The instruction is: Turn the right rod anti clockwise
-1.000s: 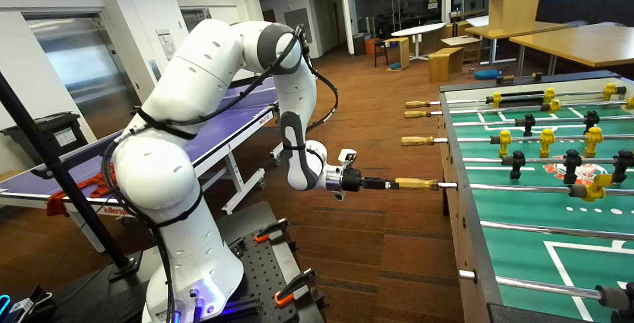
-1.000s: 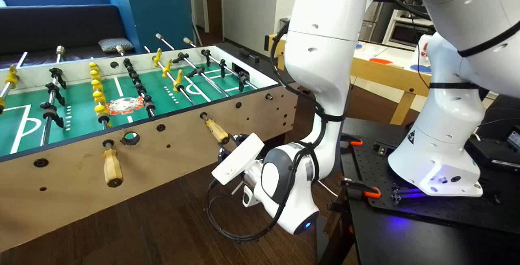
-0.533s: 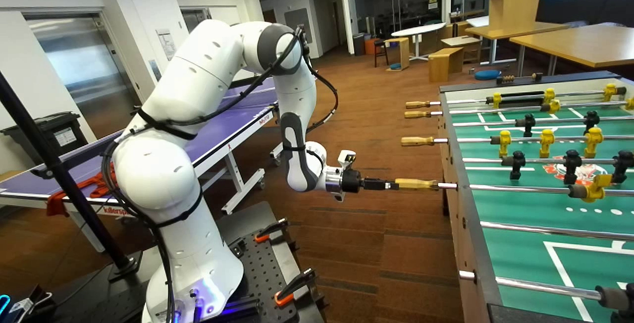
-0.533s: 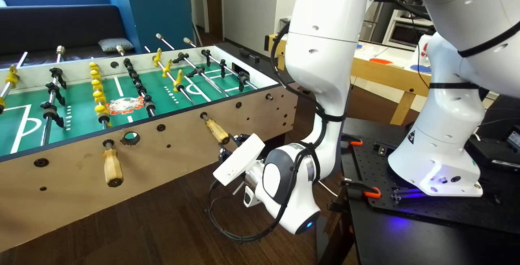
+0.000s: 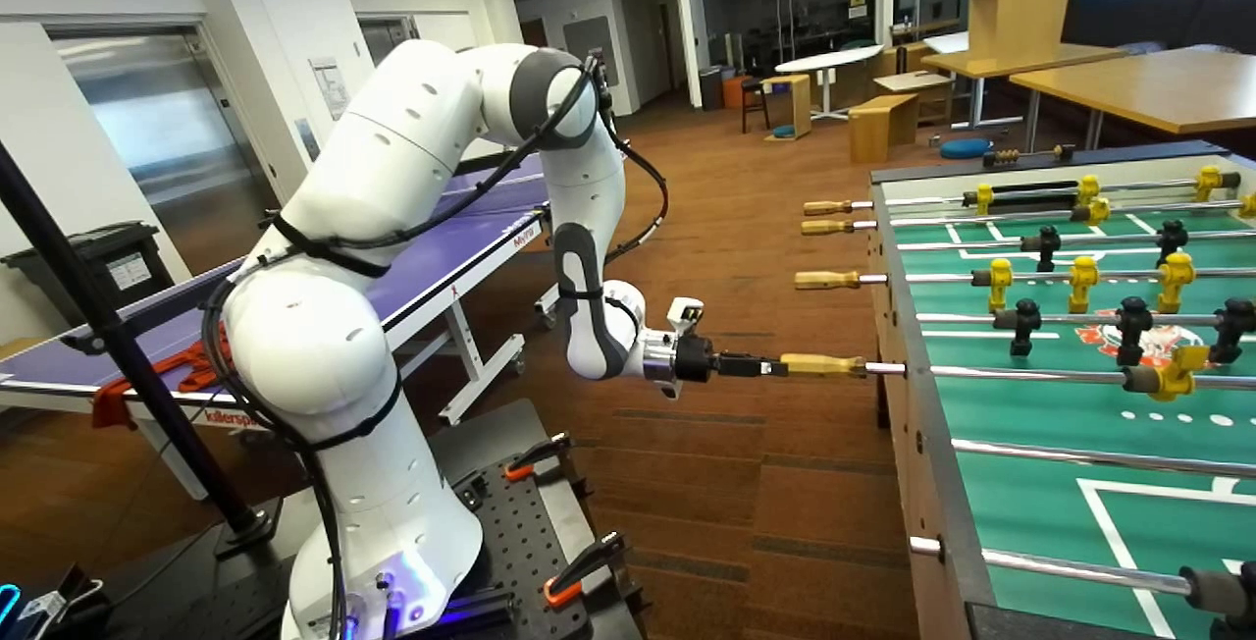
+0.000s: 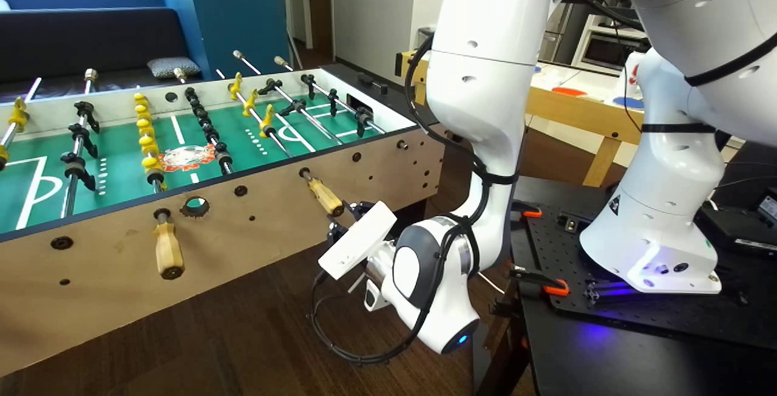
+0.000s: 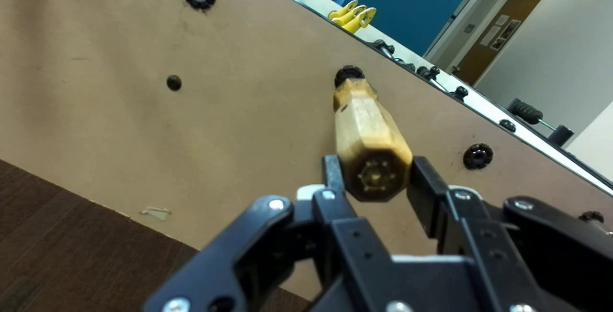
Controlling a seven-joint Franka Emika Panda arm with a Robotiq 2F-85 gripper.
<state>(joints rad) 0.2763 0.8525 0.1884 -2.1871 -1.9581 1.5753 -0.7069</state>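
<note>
End effector [image 7: 376, 171] clamped on the right handle [image 6: 325, 197], the wooden grip of the task's rod [image 5: 1030, 374]. Fingers [image 7: 333, 173] sit one each side of the handle's butt end, spaced only as wide as the wood, both looking in contact in the wrist view. Right handle juts from the side wall of the foosball desk [image 6: 243, 238], butt end facing the end effector. Past the right handle, rod runs over the green field [image 5: 1030, 522]; yellow figure [image 5: 1176, 372] on it, tilted. Left handle [image 6: 169, 244]: same wall, well left of the right handle in an exterior view.

Robot arm [image 5: 334, 169] reaches the right handle from outside the foosball desk, white box [image 6: 358, 239] mounted near the end effector. Well apart from the right handle, behind the arm in an exterior view: purple ping-pong desk [image 5: 442, 262], red cloth [image 5: 196, 355] on it.

Text: lettering [image 5: 229, 419] on the ping-pong desk's edge reads "killersp", last part hard to make out. Smaller word [image 5: 524, 235] on the same edge, nearer the right handle, starts "My", rest unclear. Black bin [image 5: 59, 282], far from the right handle, has a white label [image 5: 130, 270], too small to read. Emblem [image 6: 188, 157] midfield, red and white, up and left from the right handle in an exterior view, details blurred.

Vs half a second ago: end effector and right handle sit slightly farther out from the foosball desk, yellow figure slid a touch the same way. Left handle same spot. Whether rod has turned since then: cannot tell.
</note>
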